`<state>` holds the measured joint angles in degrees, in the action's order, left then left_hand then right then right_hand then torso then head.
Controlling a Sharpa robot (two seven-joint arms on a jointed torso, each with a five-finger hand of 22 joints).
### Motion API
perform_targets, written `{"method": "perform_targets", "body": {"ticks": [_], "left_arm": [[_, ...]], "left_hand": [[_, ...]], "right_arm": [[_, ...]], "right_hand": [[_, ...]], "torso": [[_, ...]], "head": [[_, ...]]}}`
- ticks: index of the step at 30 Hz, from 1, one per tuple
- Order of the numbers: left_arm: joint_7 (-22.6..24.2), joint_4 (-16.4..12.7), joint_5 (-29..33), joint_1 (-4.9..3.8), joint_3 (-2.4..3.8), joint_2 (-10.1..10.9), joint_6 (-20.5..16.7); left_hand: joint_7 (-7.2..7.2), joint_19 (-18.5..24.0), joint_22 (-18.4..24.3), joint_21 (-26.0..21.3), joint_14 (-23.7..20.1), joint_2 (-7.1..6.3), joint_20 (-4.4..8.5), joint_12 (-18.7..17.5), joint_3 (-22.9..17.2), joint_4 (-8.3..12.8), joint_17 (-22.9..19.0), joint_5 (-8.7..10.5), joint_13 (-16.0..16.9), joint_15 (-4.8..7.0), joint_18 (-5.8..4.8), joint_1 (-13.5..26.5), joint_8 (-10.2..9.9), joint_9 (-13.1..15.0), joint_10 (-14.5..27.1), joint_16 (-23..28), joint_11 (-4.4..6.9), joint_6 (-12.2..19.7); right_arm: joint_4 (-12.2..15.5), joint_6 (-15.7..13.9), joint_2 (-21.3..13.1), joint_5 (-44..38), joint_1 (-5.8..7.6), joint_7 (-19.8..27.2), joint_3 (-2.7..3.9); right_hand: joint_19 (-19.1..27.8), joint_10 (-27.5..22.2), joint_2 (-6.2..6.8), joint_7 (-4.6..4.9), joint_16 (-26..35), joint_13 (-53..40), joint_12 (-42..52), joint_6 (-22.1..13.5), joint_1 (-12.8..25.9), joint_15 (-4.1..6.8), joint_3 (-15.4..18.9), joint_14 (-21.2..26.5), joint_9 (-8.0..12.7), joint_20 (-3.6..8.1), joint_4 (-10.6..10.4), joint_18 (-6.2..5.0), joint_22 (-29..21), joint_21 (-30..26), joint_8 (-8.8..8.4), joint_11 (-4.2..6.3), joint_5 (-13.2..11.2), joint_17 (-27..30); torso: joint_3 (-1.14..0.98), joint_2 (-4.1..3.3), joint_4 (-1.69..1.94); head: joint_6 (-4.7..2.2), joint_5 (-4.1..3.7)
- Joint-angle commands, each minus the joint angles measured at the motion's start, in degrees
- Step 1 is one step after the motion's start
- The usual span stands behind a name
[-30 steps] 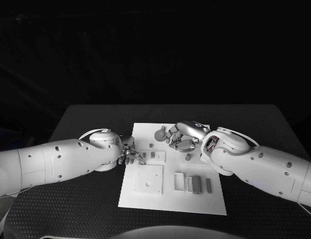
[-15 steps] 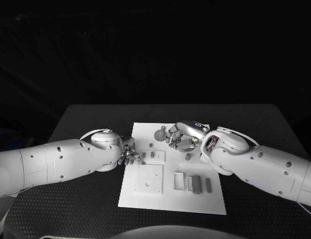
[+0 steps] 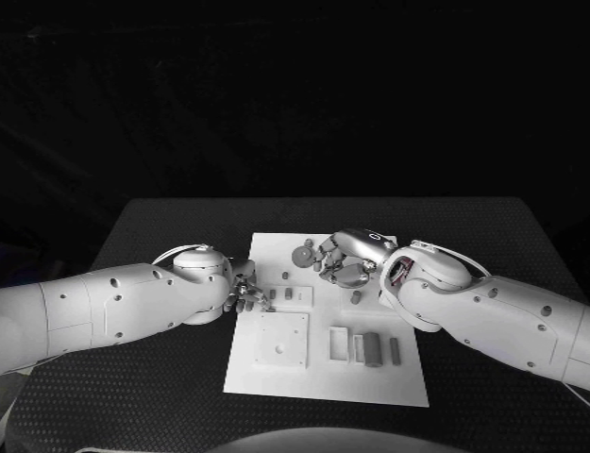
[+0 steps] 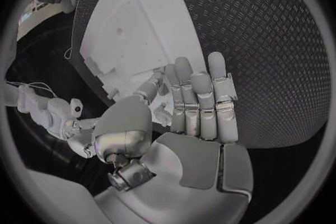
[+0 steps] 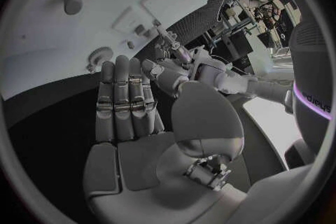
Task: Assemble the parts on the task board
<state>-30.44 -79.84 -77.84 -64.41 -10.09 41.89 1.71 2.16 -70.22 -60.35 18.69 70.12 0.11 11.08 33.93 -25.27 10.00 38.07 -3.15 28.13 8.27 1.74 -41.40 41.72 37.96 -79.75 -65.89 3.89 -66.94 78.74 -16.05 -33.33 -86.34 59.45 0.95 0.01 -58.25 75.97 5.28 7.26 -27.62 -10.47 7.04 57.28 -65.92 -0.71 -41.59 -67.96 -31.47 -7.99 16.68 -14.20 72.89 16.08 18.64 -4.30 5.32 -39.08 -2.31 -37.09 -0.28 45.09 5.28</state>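
1. The task board (image 3: 325, 377) lies flat in the middle of the black counter (image 3: 159, 236), its long side running away from the robot.
2. On the board's near half sit a raised square block (image 3: 278, 340) toward the left arm's side and, beside it, a row of two open white trays and two grey bars (image 3: 364, 347) toward the right arm's side.
3. Near the far edge a round, gear-like part (image 3: 303, 255) lies on the board; the right wrist view shows it as a toothed disc (image 5: 100, 57) just past the fingertips.
4. The left hand (image 3: 247, 292) hovers at the board's left edge, beside a small raised plate (image 3: 291, 296) carrying short pegs. In the left wrist view its fingers (image 4: 201, 102) lie straight and pressed side by side, with the thumb bent toward them; whether anything is pinched there I cannot tell.
5. The right hand (image 3: 343, 260) hovers over the board's far part, next to the gear. In its wrist view the fingers (image 5: 125, 98) stretch out straight, close together, holding nothing.
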Motion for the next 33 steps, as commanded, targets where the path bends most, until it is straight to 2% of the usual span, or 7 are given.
{"method": "perform_targets", "body": {"ticks": [1, 5, 12, 22, 33], "left_arm": [[0.23, 0.09, -0.37, 0.0, 0.01, 0.15, 0.98], [0.38, 0.43, -0.39, 0.0, 0.01, 0.28, 1.1], [0.52, 0.56, -0.26, 0.0, 0.0, 0.21, 1.61], [0.53, 0.54, -0.26, 0.0, -0.01, 0.93, 1.31], [0.77, 0.21, -0.18, 0.12, -0.06, 2.52, 0.3]], "left_hand": [[0.31, 0.06, -0.18, -0.06, 0.34, 0.3, 0.57, 0.34, -0.21, 0.5, -0.12, -0.06, 0.07, -0.2, -0.95, -0.36, 0.3, -0.08, -0.36, -0.29, -0.01, 0.02], [0.27, 0.06, -0.53, -0.18, 0.27, 0.45, 0.73, 0.37, -0.54, 1.36, -0.36, -1.24, 0.13, -0.24, -1.22, -0.7, 0.47, -0.19, -0.31, -0.43, -0.05, 0.11], [0.27, 0.03, -0.77, -0.29, 0.24, 0.1, 0.88, 0.41, -0.72, 2.14, -0.54, -1.63, 0.17, -0.26, -1.38, -0.94, 0.6, -0.27, -0.32, -0.54, -0.07, 0.14], [0.26, -0.16, -1.28, -0.58, 0.21, -1.13, 1.2, 0.42, -1.49, 4.12, -0.96, -2.72, 0.22, -0.34, -1.74, -2.0, 0.85, -0.52, -0.33, -0.78, -0.13, 0.18], [0.22, -0.25, -1.5, -0.8, 0.15, -2.32, 1.17, 0.37, -1.85, 4.86, -1.21, -2.73, 0.2, -0.39, -1.74, -2.43, 0.93, -0.68, -0.31, -0.83, -0.17, 0.23]], "right_arm": [[-0.03, 0.61, -0.02, -0.41, -0.01, 0.08, 0.03], [0.0, 0.67, 0.02, -0.41, -0.01, 0.08, 0.03], [-0.04, 0.73, 0.12, -0.41, -0.01, 0.12, 0.03], [-0.16, 0.79, 0.19, -0.39, -0.01, 0.14, 0.03], [-0.2, 0.68, 0.16, -0.38, -0.01, 0.14, 0.03]], "right_hand": [[0.27, -0.37, -0.13, -0.04, 0.24, -0.09, -0.23, -0.37, 0.52, -0.19, 0.22, 0.02, -0.09, 0.0, -0.05, -0.8, 0.07, -0.26, -0.31, 0.13, -0.1, -0.06], [0.27, -0.36, -0.15, -0.04, 0.25, -0.1, -0.23, -0.36, 0.54, -0.19, 0.22, 0.02, -0.11, 0.0, -0.05, -0.8, 0.09, -0.27, -0.31, 0.13, -0.1, -0.07], [0.26, -0.36, -0.16, -0.04, 0.27, -0.11, -0.23, -0.36, 0.55, -0.19, 0.22, 0.01, -0.13, 0.0, -0.04, -0.8, 0.11, -0.29, -0.31, 0.13, -0.1, -0.09], [0.25, -0.35, -0.19, -0.04, 0.29, -0.13, -0.24, -0.35, 0.59, -0.19, 0.21, 0.0, -0.16, 0.0, -0.05, -0.8, 0.14, -0.31, -0.32, 0.13, -0.1, -0.12], [0.24, -0.35, -0.23, -0.04, 0.33, -0.15, -0.25, -0.35, 0.65, -0.19, 0.21, -0.02, -0.2, -0.01, -0.06, -0.8, 0.18, -0.33, -0.33, 0.13, -0.1, -0.16]], "torso": [[0.02, -0.02, -0.01], [0.01, 0.03, 0.07], [0.02, 0.03, 0.07], [0.02, 0.01, 0.02], [0.01, 0.03, 0.1]], "head": [[0.03, -0.05], [0.07, -0.02], [0.16, 0.07], [0.19, 0.06], [0.21, -0.04]]}}
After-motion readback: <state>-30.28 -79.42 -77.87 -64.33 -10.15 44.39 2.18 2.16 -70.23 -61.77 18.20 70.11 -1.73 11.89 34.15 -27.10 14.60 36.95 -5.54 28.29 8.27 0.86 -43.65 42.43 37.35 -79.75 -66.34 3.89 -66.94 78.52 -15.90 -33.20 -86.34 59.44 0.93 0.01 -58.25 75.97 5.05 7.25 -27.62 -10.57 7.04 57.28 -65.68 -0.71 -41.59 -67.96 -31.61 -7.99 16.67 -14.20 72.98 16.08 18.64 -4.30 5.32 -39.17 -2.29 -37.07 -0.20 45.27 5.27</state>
